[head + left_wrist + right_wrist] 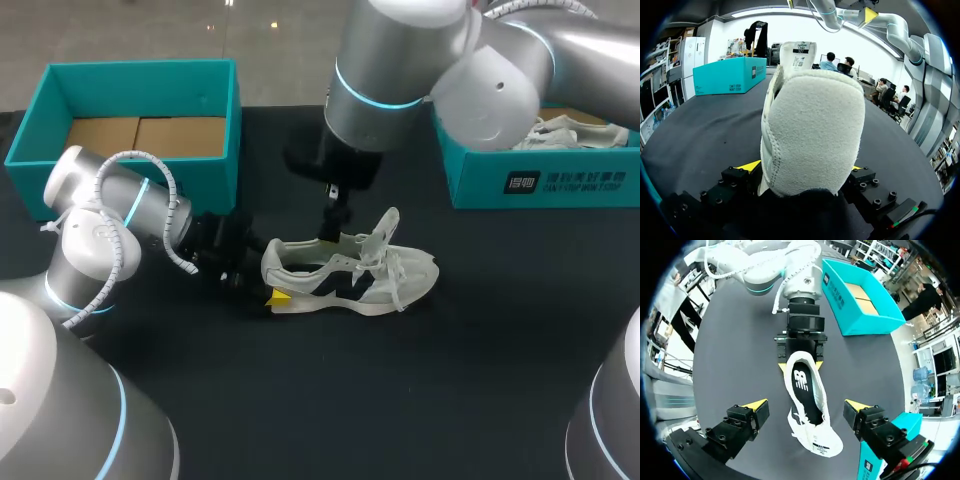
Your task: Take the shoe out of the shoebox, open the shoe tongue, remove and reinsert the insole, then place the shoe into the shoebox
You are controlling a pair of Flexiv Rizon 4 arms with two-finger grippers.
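Our left jaws pinch the heel [810, 135] of the shoe [350, 278], which sits on the surface [430, 400] outside the shoebox [140, 70]; our right jaws hang spread above its opening. Light and soft-walled, it should flex, so we'd take the thin insole [803, 390] by its edge

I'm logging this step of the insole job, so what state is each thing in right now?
Shoe: out of the boxes, standing on its sole.
Tongue: pulled up, open.
Insole: inside the shoe.
Left box: open, empty.
Right box: open, holding another shoe.
Left jaws: shut on the shoe's heel.
Right jaws: open, above the shoe.
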